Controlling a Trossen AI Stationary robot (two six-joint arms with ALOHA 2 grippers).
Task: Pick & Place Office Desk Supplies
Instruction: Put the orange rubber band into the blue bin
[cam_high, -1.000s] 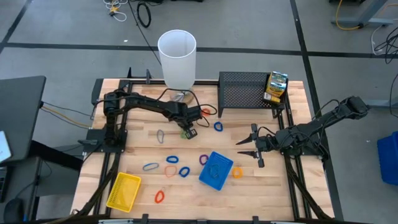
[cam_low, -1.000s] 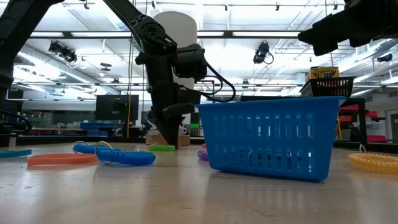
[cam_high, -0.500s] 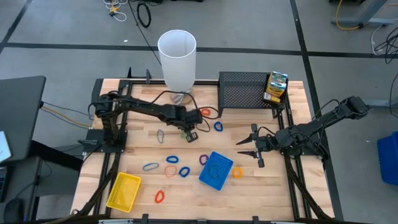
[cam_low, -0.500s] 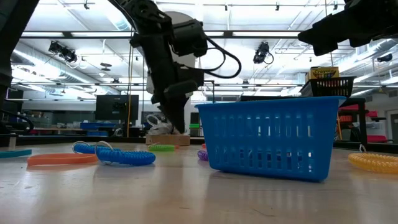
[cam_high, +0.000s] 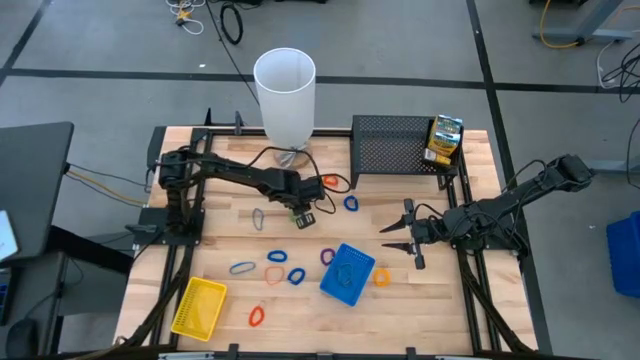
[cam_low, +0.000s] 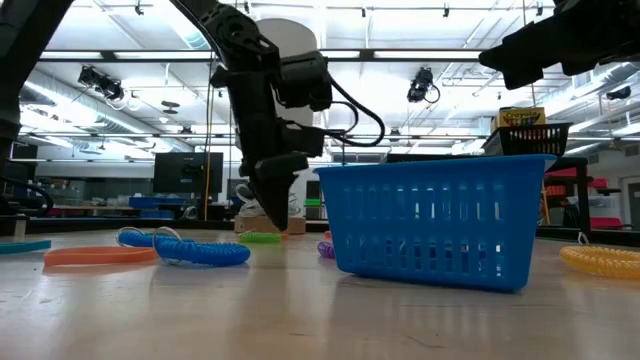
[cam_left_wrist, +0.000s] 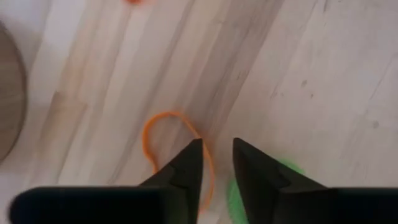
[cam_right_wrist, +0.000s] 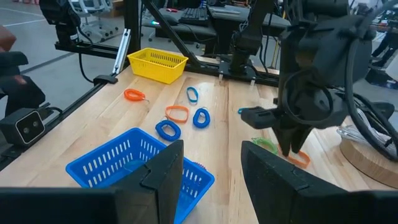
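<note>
My left gripper (cam_high: 304, 214) points down at the table's middle, open by a narrow gap, fingertips (cam_left_wrist: 216, 142) just above the wood. A thin orange loop (cam_left_wrist: 149, 134) lies flat under one finger and a green loop (cam_left_wrist: 287, 169) beside the other; I see no touch. The green loop (cam_low: 260, 237) shows beside the fingertips in the low view. My right gripper (cam_high: 398, 238) waits open to the right of the blue tray (cam_high: 347, 273). Several more coloured loops lie flat near the tray. The yellow tray (cam_high: 199, 306) sits at the near left. A green-yellow box (cam_high: 443, 140) stands in the mesh rack.
The tall white cylinder (cam_high: 285, 95) stands at the far edge behind my left arm, and the black mesh rack (cam_high: 398, 150) is at the far right. A blue loop (cam_high: 350, 203) and a grey loop (cam_high: 258, 218) flank my left gripper. Bare wood lies between the two grippers.
My left gripper rose a little off the table, and stayed up beside the green loop, ending close to where it began. The loops and trays have stayed in place.
</note>
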